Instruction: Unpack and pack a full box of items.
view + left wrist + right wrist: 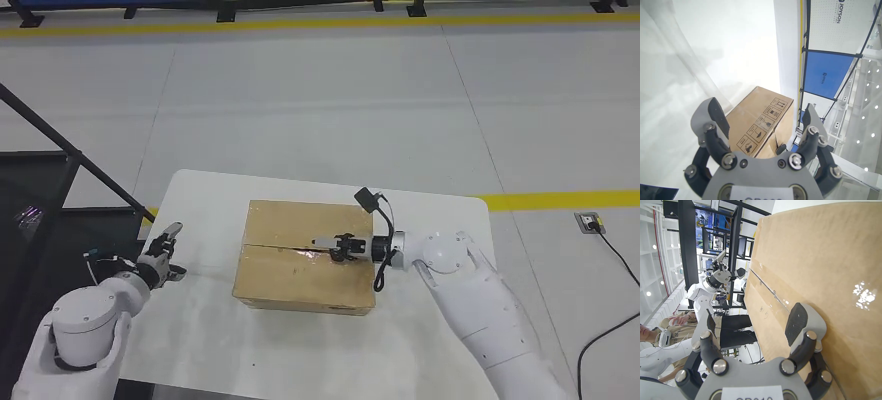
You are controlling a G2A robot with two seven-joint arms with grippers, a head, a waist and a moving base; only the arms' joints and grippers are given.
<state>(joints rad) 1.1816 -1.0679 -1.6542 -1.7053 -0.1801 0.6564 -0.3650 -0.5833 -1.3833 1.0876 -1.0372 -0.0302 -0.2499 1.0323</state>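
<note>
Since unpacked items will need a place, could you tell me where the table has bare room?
Best bare patch: the table between box and near edge. A narrow strip runs behind the box. Crowded: left gripper hovers left of the box, right gripper over its top.

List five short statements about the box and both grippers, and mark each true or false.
1. The cardboard box has its top flaps closed. True.
2. The right gripper is over the box's top, near the taped seam. True.
3. The left gripper is shut on a box flap. False: it is open and apart from the box, off to one side.
4. The box stands on the floor. False: it stands on the white table.
5. The right gripper is open and holds nothing. True.
</note>
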